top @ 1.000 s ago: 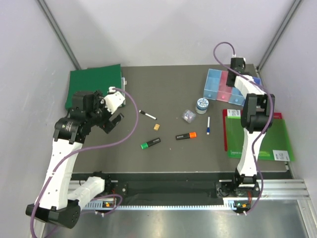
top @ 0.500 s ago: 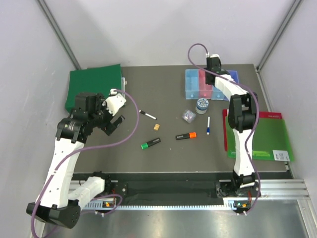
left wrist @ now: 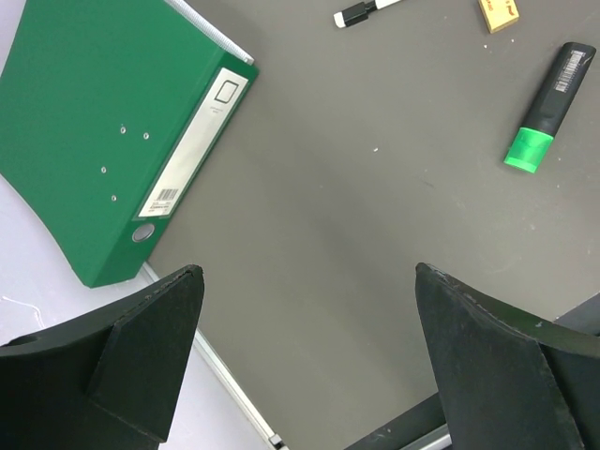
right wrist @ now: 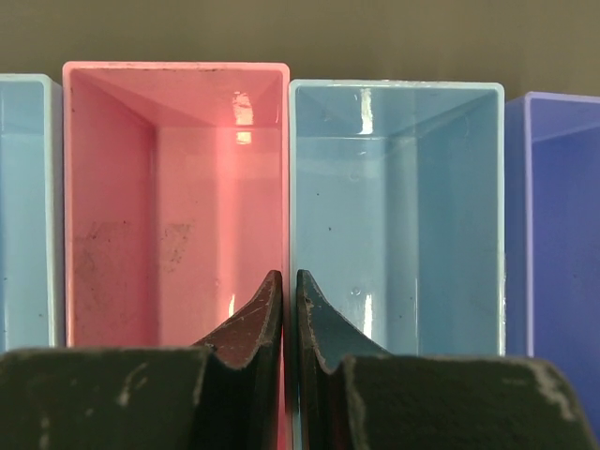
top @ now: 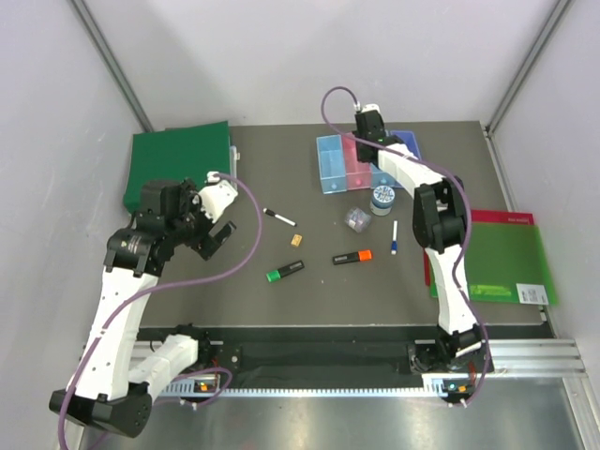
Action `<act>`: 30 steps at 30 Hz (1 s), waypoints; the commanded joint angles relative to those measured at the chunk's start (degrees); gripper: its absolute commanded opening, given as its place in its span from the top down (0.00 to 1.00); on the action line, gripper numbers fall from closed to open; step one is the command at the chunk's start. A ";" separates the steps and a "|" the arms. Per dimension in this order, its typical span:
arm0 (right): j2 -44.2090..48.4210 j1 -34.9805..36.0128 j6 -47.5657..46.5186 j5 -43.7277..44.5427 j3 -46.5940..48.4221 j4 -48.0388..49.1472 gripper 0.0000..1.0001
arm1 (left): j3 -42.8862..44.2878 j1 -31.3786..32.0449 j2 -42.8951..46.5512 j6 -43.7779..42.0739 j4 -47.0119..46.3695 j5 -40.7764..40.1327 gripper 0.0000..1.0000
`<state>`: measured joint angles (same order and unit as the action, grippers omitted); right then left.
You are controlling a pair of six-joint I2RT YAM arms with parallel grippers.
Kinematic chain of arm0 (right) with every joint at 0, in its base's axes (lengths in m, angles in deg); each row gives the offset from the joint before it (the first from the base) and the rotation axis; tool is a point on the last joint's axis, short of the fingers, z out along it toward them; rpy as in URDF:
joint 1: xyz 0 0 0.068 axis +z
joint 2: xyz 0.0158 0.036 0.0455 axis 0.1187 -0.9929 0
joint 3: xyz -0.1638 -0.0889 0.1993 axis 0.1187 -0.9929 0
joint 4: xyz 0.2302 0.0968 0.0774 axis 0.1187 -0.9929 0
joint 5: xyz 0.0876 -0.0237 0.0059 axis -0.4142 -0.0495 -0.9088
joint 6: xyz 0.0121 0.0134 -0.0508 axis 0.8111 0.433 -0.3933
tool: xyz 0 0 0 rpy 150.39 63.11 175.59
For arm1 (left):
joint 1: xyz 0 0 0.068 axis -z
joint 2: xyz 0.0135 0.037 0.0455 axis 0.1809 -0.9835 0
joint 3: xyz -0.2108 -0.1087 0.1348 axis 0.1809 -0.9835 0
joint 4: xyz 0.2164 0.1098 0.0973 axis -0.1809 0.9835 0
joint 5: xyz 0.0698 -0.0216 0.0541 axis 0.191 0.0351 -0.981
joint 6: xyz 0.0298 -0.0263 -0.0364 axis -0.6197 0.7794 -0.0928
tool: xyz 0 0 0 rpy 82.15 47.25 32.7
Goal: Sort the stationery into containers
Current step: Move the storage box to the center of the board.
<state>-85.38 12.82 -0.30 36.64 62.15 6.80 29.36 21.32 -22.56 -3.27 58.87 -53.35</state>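
The containers [top: 330, 167] are a joined row of trays at the table's back middle. My right gripper [top: 371, 142] is shut on the wall between the pink tray [right wrist: 173, 187] and a light blue tray [right wrist: 398, 197]; its fingers [right wrist: 267, 309] straddle that wall. The stationery lies loose in front: round tin [top: 382, 198], clip box [top: 354, 218], blue-white pen [top: 395, 237], orange-capped highlighter [top: 352, 256], green-capped highlighter [top: 284, 271], tan block [top: 296, 240], black-white marker [top: 279, 217]. My left gripper [top: 217, 225] hangs open and empty over bare table [left wrist: 307, 272].
A green binder [top: 180, 159] lies at the back left, also in the left wrist view [left wrist: 112, 122]. A flat green red-edged board [top: 506, 258] lies at the right. The purple-blue tray [right wrist: 562, 234] is the row's right end.
My right gripper has dragged the tray row leftward along the back of the table, from the back right towards the middle. The left arm has barely moved.
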 commanded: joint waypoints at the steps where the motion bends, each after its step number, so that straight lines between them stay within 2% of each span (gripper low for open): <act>1: -1.49 3.56 0.39 0.78 4.70 1.83 1.00 | -0.61 0.18 1.49 1.60 -2.28 1.28 0.01; 17: -5.45 10.68 -0.49 0.96 6.47 2.44 1.00 | -4.03 0.09 5.53 -0.24 -2.99 1.20 0.01; 20: -5.10 11.82 -0.58 0.78 6.12 2.53 0.97 | -5.09 0.18 6.58 -0.59 -3.34 0.93 0.01; 23: -3.87 12.61 -0.93 0.87 5.33 2.62 0.83 | -5.62 0.18 7.29 -0.68 -3.60 1.11 0.01; 27: -0.97 12.88 -2.07 0.96 2.87 3.06 0.40 | -5.62 0.09 7.64 -0.42 -4.30 1.72 0.01; 30: 2.72 12.79 -3.38 1.05 0.85 3.76 0.29 | -4.92 0.18 7.55 0.45 -4.66 2.34 0.01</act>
<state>-89.01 25.33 -1.83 37.25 64.90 9.08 23.79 21.32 -15.56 -3.55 57.93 -52.85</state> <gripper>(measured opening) 0.643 0.991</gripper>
